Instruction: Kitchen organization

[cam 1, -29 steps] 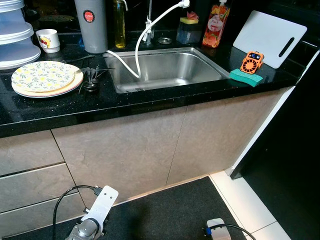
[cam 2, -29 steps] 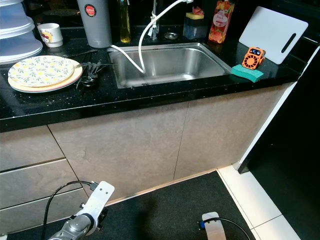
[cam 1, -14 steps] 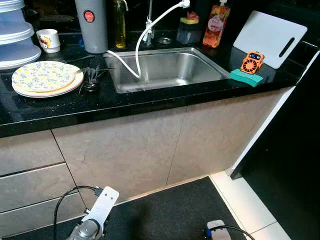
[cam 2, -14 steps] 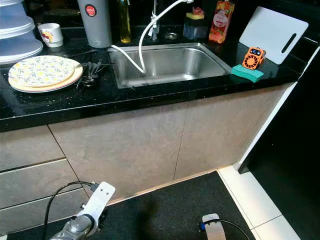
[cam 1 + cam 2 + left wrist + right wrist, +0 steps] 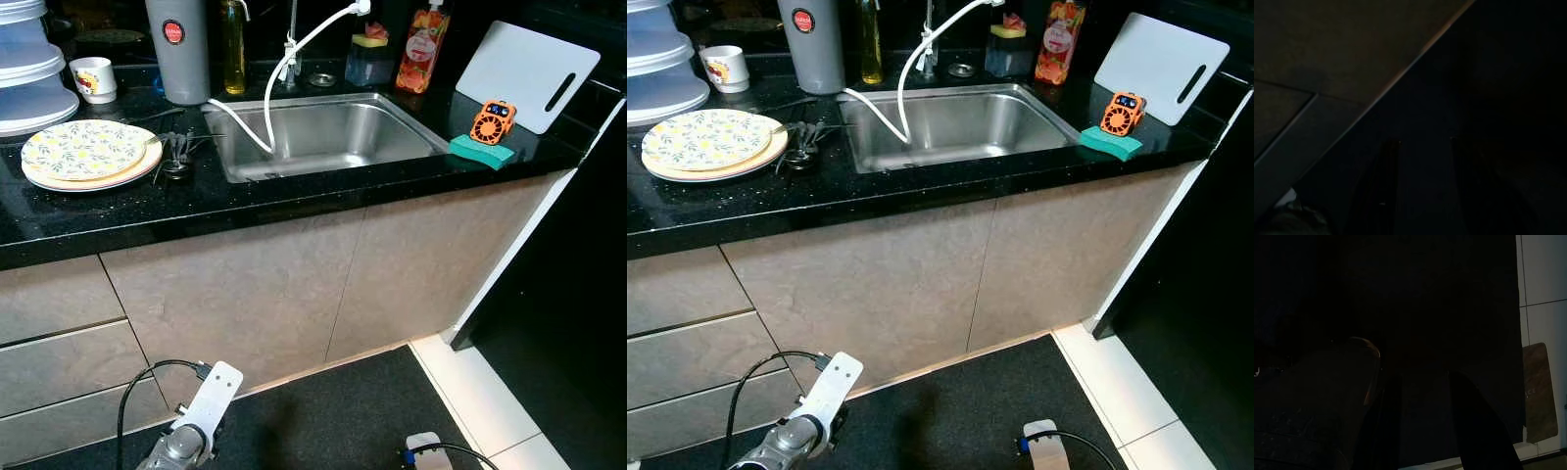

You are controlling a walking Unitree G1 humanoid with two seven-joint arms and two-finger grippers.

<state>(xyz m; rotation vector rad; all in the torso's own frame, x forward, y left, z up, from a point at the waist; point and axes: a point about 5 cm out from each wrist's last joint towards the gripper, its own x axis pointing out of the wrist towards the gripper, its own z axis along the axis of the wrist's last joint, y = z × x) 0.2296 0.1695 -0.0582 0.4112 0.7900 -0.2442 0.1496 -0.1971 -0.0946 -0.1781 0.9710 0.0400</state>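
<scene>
Plates [image 5: 86,155] with a lemon print sit stacked at the black surface's [image 5: 294,196] left end beside the sink [image 5: 328,132], while both arms hang low, jaws parted around nothing.

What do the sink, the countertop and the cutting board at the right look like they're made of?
Sink: brushed stainless steel, judging by its grey satin sheen and soft reflections. Countertop: polished black stone, likely granite or quartz, glossy with fine light speckles. Cutting board: probably plastic, a smooth, uniform matte white with a slot handle, though the look alone can't confirm it.
</scene>
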